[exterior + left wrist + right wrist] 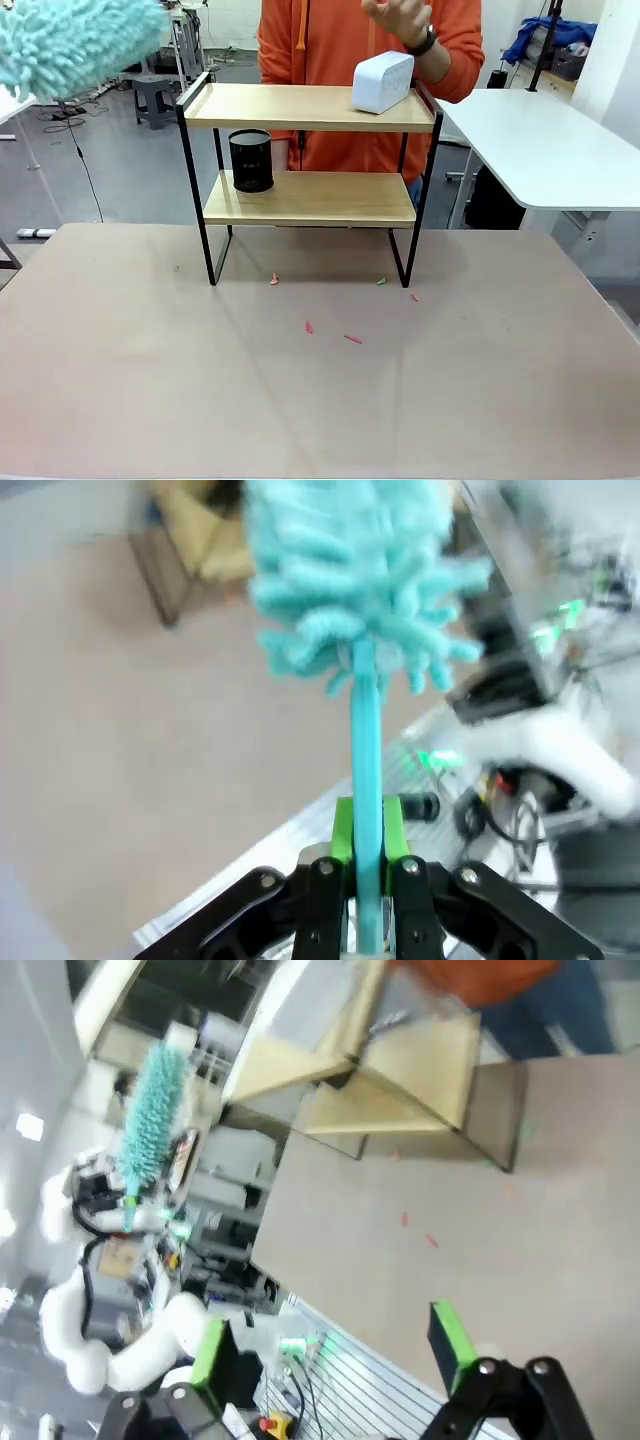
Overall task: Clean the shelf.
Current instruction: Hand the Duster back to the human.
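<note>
The shelf (310,198), two wooden boards in a black frame, stands at the far middle of the table. A white box (382,82) sits on its top board under the person's hand (400,20). On the lower board stands a black mesh cup (251,160). My left gripper (367,852) is shut on the handle of a turquoise fluffy duster (350,580), held high at the left, away from the shelf; its head (70,40) shows at the front view's top left. My right gripper (330,1350) is open and holds nothing, above the table's near side, with the shelf (400,1070) far ahead.
Small red and green scraps (310,326) lie on the brown table (320,410) in front of the shelf. A person in orange stands behind the shelf. A white side table (540,140) is at the back right.
</note>
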You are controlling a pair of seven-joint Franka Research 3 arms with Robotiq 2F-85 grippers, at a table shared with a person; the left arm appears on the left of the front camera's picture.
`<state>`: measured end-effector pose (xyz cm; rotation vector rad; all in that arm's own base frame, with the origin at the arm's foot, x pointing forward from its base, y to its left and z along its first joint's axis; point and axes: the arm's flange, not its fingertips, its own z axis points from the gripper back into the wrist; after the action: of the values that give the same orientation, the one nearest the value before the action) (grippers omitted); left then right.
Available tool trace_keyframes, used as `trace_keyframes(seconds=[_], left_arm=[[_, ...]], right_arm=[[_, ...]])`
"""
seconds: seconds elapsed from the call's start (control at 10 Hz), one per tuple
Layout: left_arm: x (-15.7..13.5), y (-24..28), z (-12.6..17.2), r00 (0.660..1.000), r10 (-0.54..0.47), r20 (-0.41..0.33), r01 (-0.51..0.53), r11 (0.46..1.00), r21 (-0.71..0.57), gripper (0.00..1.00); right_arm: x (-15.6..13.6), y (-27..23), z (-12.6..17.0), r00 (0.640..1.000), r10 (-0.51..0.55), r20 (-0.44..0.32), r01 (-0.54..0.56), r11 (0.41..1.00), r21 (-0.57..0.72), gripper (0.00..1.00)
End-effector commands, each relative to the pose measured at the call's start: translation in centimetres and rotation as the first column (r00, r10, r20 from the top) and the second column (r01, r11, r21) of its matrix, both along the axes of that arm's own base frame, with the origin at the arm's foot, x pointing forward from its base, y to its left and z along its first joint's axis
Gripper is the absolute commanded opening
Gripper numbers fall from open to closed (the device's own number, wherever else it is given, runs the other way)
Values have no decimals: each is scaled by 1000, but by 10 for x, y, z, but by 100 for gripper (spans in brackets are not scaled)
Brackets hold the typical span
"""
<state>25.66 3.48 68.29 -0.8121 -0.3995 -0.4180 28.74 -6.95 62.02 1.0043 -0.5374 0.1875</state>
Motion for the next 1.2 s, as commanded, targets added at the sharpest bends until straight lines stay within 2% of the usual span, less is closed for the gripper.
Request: trace_keyframes(seconds=[0.0,0.1,0.2,0.3,0.4,0.5,0.6,0.7,0.8,1.0,1.1], left_arm=[[3,6,-9,875,-485,-11,483,873,-73,12],[10,-12,-19,647,-763,8,762,645,-62,12],[19,-17,-28,501,-863,60,864,495,-88,12],[22,-10,-37,513,-858,45,857,508,-82,12],[-3,-28,-25,874,-486,15,486,873,-40,12],[-3,-28,-25,874,-486,15,486,873,-40,12],[-3,-28,-25,874,-486,15,486,873,-40,12],[11,-28,-41,812,-584,11,583,811,-54,12],[20,-54,-40,718,-696,-24,695,718,-30,12],[30,-104,-46,589,-801,-111,807,591,13,12],[36,-127,-52,540,-829,-147,839,544,13,12]], right_arm=[[17,51,-21,991,132,27,-134,989,56,100],[12,71,-33,978,204,48,-207,975,76,100],[0,68,-45,967,251,51,-255,964,75,100],[-14,38,-51,982,186,35,-188,981,53,100],[9,84,-26,977,215,16,-215,976,38,100],[9,84,-26,977,215,16,-215,976,38,100],[2,72,-47,977,215,12,-215,975,54,100],[14,76,-47,976,218,23,-219,972,80,100],[28,96,-41,956,288,61,-292,952,86,100],[47,137,-28,922,382,59,-385,921,66,100],[51,163,-19,892,446,71,-450,891,60,100]])
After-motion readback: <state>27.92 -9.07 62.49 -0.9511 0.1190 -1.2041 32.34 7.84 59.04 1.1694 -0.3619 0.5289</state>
